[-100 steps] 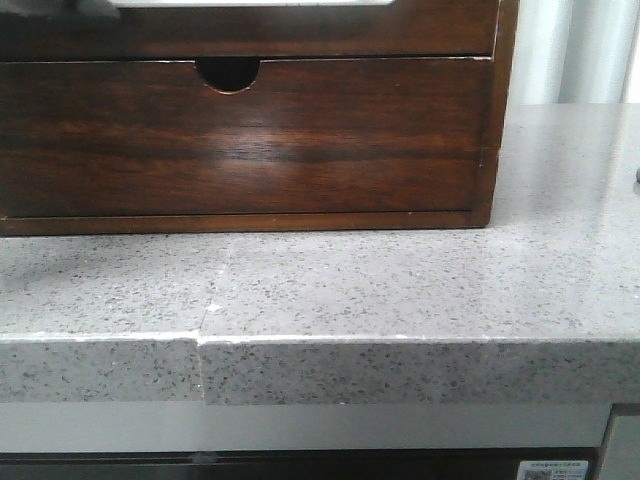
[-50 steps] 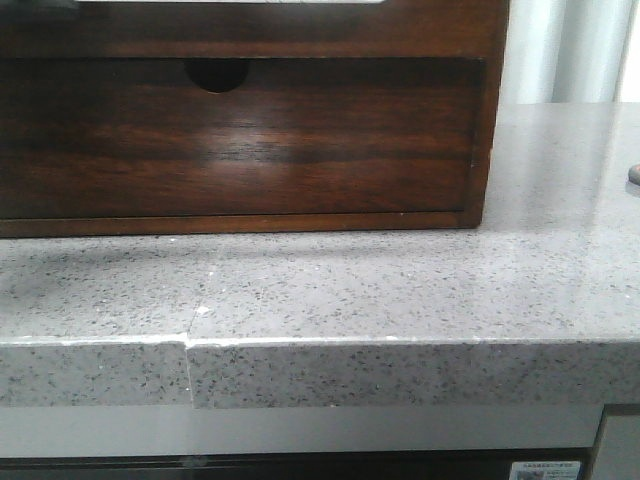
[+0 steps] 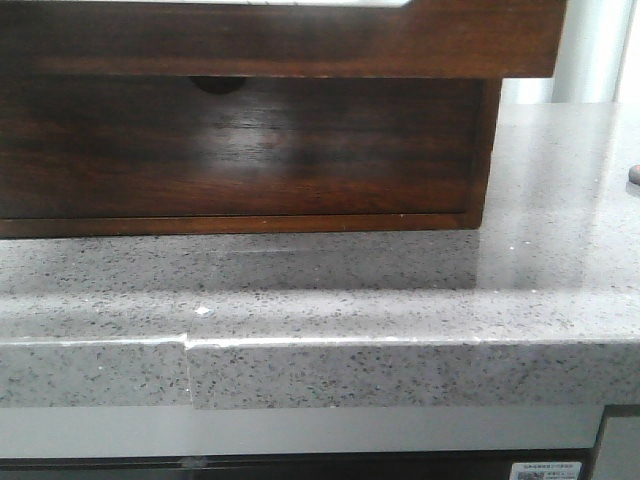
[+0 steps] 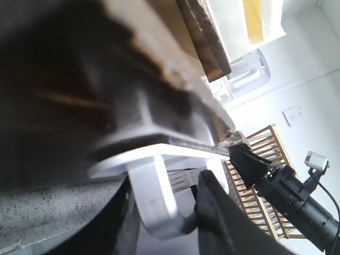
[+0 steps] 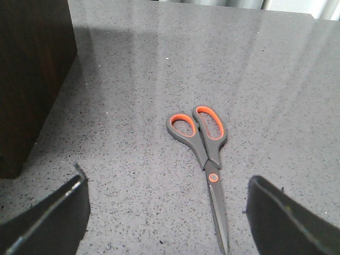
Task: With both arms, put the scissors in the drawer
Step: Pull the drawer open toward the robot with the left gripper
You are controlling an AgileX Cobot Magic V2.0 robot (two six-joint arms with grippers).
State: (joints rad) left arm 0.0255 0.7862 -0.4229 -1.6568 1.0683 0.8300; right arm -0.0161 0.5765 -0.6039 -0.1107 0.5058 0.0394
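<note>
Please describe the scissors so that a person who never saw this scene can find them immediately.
On the grey speckled stone counter, to the side of the dark wood cabinet, the scissors lie flat and closed. They are the only loose item in view: grey handles with orange-lined finger holes and an orange pivot.

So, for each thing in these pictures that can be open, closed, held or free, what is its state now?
Dark brown glossy wood drawer: pulled out, overhanging the lower front.
Taller dark wood drawer front with half-round notch: closed.
Grey scissors with orange-lined handles: blades closed, lying flat on the grey speckled stone counter, not held.
Right gripper: open, fingers apart above the scissors.
Left gripper: at the drawer; opening unclear.
</note>
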